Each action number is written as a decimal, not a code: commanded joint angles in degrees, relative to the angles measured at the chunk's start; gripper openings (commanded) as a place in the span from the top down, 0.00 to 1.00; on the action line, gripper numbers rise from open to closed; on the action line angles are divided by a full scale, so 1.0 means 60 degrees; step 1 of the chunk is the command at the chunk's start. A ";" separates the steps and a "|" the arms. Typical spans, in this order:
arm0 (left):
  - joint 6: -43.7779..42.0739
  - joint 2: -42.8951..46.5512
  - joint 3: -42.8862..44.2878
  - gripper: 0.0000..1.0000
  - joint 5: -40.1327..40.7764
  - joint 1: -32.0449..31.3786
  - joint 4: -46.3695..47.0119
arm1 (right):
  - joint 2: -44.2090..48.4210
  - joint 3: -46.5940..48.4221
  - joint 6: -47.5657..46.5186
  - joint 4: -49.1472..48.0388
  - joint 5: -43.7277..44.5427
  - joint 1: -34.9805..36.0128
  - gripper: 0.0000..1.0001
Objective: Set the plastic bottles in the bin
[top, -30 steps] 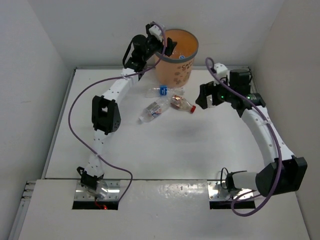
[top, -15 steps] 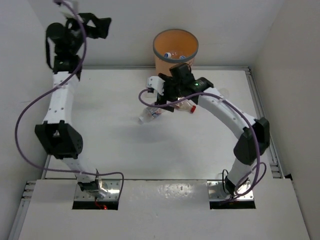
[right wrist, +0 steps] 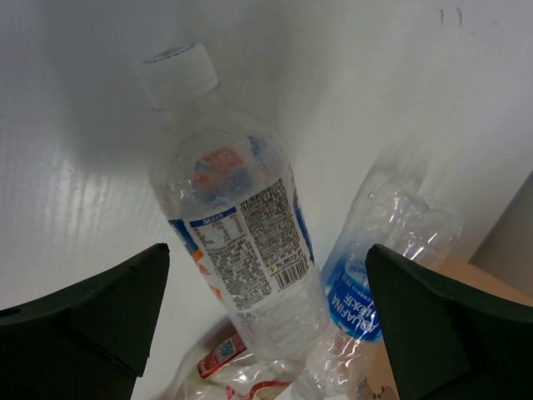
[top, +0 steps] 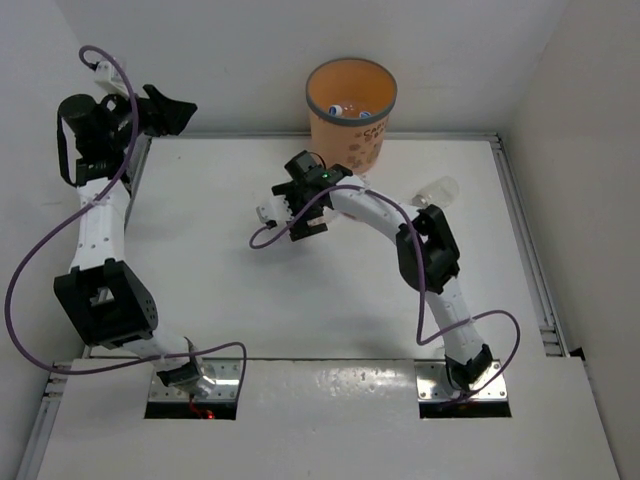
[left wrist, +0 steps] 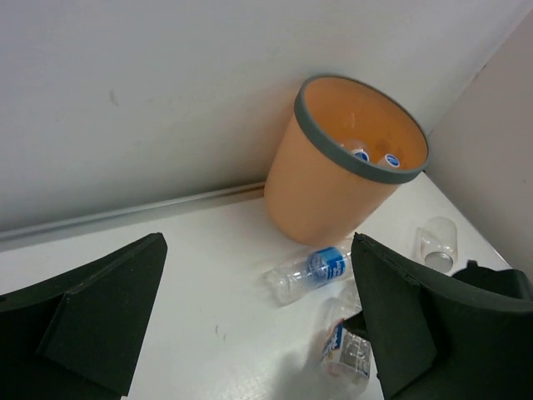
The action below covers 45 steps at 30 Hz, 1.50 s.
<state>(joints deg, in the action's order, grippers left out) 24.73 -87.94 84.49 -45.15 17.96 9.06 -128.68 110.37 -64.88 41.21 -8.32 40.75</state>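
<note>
The white-capped bottle [right wrist: 241,225] is thin clear plastic, glossy and dimpled, with a smooth printed film label [right wrist: 254,250]. Its cap [right wrist: 177,73] is matt white plastic, ribbed round the edge. The blue-labelled bottle [right wrist: 379,267] is the same clear plastic (more crumpled). The bin [left wrist: 321,192] looks like smooth, matt orange-tan plastic under a grey rim. The table [right wrist: 58,217] is white and finely textured, with a soft sheen.

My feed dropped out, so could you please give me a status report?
Left gripper open, empty, high, far left. Right gripper open over white-capped clear plastic bottle. Nothing blocks round orange-tan bin.
</note>
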 commanded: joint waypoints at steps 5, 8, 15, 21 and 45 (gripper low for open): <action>0.0287 0.0492 0.0040 0.00 -0.0928 0.0596 0.0263 | -0.0598 0.0327 -0.1549 -0.0173 0.0404 0.0093 0.01; 0.0287 0.0492 -0.0179 0.00 -0.1016 0.0699 0.0263 | -0.0804 0.0238 -0.1973 -0.0072 0.0580 0.0137 0.01; 0.0287 0.0492 -0.0385 0.00 -0.1117 0.0889 0.0263 | -0.0804 -0.0186 -0.2458 -0.0160 0.0640 0.0283 0.26; 0.0287 0.0492 -0.0605 0.00 -0.1118 0.0889 0.0422 | -0.0321 0.0413 -0.1376 -0.0028 -0.0120 0.0283 0.54; 0.0229 0.1122 -0.2435 0.00 -0.0928 -0.0341 0.1581 | 0.1193 0.2974 1.2289 -0.9374 0.1093 -0.4579 1.00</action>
<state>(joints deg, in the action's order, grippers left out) 26.39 -83.64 70.89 -50.72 16.45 15.92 -116.46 125.19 -4.82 -11.86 -3.14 13.26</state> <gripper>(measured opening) 0.995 0.580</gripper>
